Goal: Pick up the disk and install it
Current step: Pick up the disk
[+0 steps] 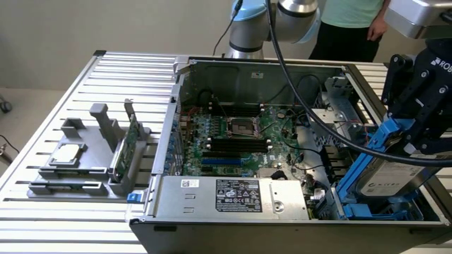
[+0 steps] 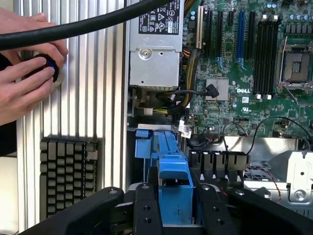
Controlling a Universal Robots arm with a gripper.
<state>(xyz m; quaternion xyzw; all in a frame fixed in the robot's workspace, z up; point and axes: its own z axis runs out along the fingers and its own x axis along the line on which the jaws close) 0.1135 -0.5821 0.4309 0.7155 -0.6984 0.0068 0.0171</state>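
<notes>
The disk [image 1: 392,178], silver-grey with a white label in a blue plastic carrier [image 1: 382,138], hangs tilted in the open computer case [image 1: 247,69], at the corner on the exterior view's right. Its lower end sits among the blue rails of the drive bay [image 1: 369,211]. My gripper [image 1: 415,144] is shut on the disk's upper edge. In the wrist view, the black fingers [image 2: 146,210] clamp the carrier's blue tab [image 2: 174,183], with the gripper [image 2: 175,198] above the blue bay rails [image 2: 156,147].
The motherboard [image 1: 233,137] and power supply [image 1: 233,196] fill the case. A black cable [image 1: 310,116] sags across it. A grey fixture [image 1: 78,169] holds a square chip [image 1: 67,153] and a green card [image 1: 130,143]. A person [image 1: 350,21] stands behind; hands [image 2: 24,73] hold a dark knob.
</notes>
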